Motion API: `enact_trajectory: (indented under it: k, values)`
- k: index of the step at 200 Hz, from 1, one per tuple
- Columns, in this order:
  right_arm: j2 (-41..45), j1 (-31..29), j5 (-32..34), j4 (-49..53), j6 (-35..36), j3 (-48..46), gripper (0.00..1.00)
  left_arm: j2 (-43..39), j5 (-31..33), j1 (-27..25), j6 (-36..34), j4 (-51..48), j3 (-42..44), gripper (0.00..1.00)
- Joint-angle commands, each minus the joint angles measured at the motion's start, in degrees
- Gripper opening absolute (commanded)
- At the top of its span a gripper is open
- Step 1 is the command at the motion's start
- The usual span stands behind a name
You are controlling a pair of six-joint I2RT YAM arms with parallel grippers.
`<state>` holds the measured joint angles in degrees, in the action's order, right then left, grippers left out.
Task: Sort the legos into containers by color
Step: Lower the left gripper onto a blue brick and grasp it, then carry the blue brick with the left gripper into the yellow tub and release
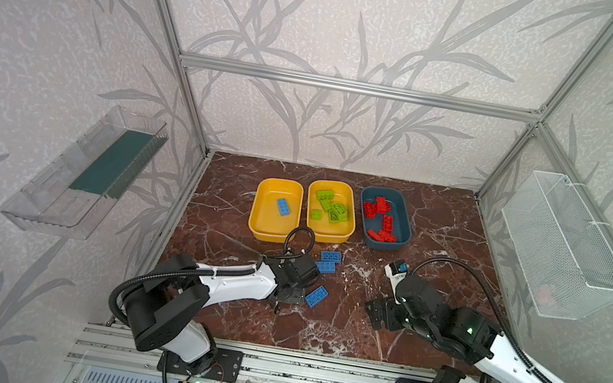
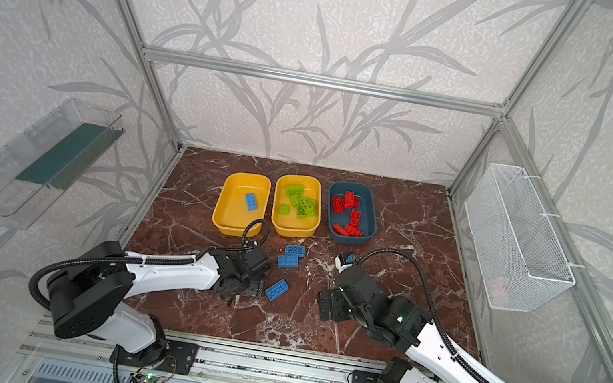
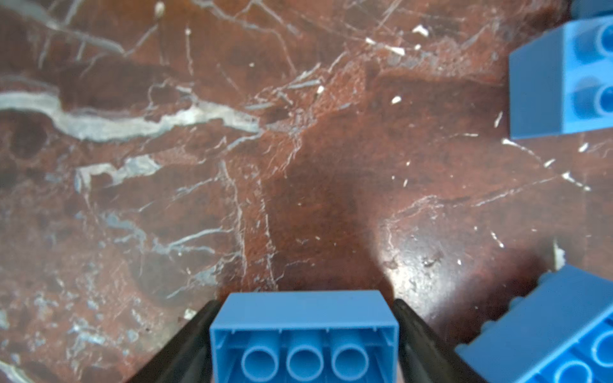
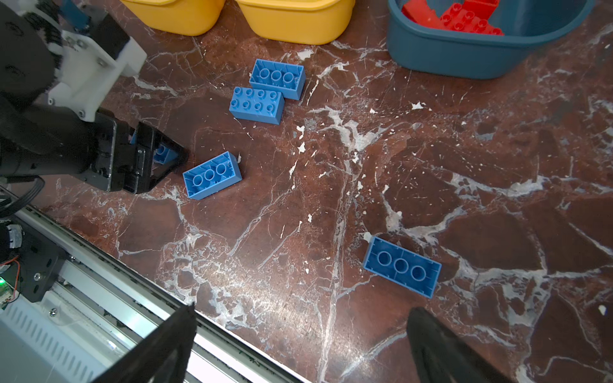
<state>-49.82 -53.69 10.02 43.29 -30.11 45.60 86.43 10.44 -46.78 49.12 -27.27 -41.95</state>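
My left gripper (image 3: 303, 305) is closing on a blue lego (image 3: 303, 331), its black fingers at the brick's two short sides, hollow underside facing the camera, low over the marble. From the right wrist view the same gripper (image 4: 166, 156) shows the brick between its fingers. Three more blue legos (image 1: 331, 256) (image 1: 325, 267) (image 1: 316, 297) lie beside it. Another blue lego (image 4: 401, 265) lies close to my right gripper (image 4: 298, 331), which is open and empty. One yellow container (image 1: 260, 231) holds a blue lego (image 1: 284, 207). The other yellow container (image 1: 331, 236) holds green legos (image 1: 330, 205). The teal container (image 1: 384, 245) holds red legos (image 1: 378, 204).
A white wire basket (image 1: 564, 252) hangs on the right wall and a clear plastic tray (image 1: 89, 173) on the left wall. An aluminium rail (image 1: 308, 370) runs along the table's front edge. The three tubs stand in a row at the back.
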Motion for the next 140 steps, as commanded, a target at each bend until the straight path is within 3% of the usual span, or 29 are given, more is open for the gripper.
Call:
enact_trajectory:
  k: [1,17,29,73,114,140]
  values:
    - [0.5,-0.2,0.3,-1.2,0.8,-0.9,0.99,2.9,-1.0,0.5,1.3,-0.3,-0.9,0.6]
    - [0.2,0.0,0.2,-1.7,1.1,-1.1,0.99,3.9,-0.5,0.6,1.3,-1.6,-2.3,0.46]
    - [-0.2,0.3,0.0,-2.0,1.4,-0.9,0.99,4.2,0.1,0.5,1.1,-3.2,-3.7,0.41]
    - [-1.1,0.6,0.0,-1.9,3.4,2.6,0.99,2.4,3.8,2.8,-2.6,-11.5,-12.3,0.4]
    - [-0.9,1.9,-0.3,-1.6,5.6,5.4,0.99,1.2,2.7,13.5,-8.3,-14.0,-22.5,0.39]
    - [-1.4,3.8,-0.5,-0.4,7.0,6.8,0.99,5.3,1.8,20.9,-12.1,-13.6,-30.0,0.39]
